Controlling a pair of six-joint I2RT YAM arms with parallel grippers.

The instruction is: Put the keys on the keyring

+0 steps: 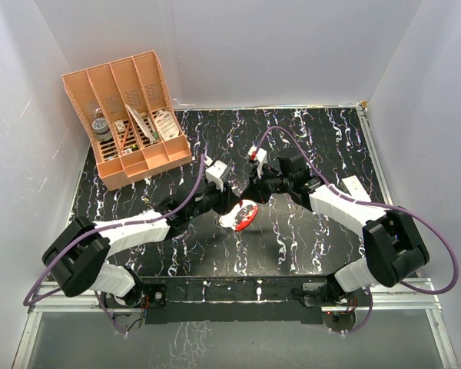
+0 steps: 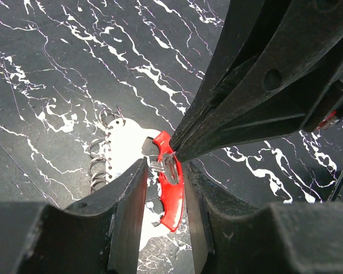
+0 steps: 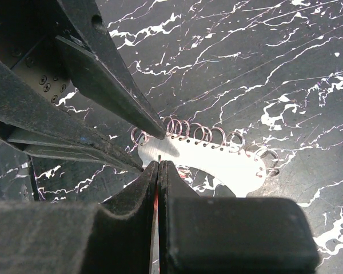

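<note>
Left tool (image 2: 166, 168), right tool (image 3: 159, 164) at keyring (image 1: 243, 215)

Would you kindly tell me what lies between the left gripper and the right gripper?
The red rim of the keyring. The left wrist view shows it inside the left gripper, whose jaws straddle it, with the right gripper reaching it.

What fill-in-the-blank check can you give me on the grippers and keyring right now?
The right gripper is ___.
The left gripper straddles the keyring's ___ rim.
Small wire rings line its ___ side.
The orange organizer stands at the table's far ___ corner.
Missing: shut; red; white; left.
</note>
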